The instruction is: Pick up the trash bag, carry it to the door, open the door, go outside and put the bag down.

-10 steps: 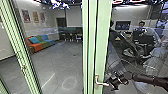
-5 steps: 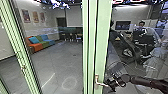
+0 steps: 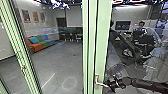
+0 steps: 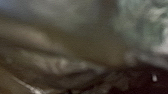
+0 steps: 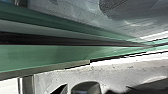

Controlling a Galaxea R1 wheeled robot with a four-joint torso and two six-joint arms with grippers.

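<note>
an orange, green and blue sofa (image 3: 41, 43) stands on grey floor (image 3: 62, 61) near a pale wall (image 3: 51, 22) with three pictures (image 3: 35, 16); light streaks the floor, a dark screen (image 3: 123, 25) off to the right

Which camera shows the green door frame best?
Head view: the green door frame stands upright, with its handle and the right hand close by. Right wrist view: a close stretch, dark strip along it. Left wrist view: can't tell.

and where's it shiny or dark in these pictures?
Head view: reflections right of the green door frame, and a pale ring on the floor, maybe reflected light; left wrist view: dim, brownish; right wrist view: bright white patches beside green framing.
</note>
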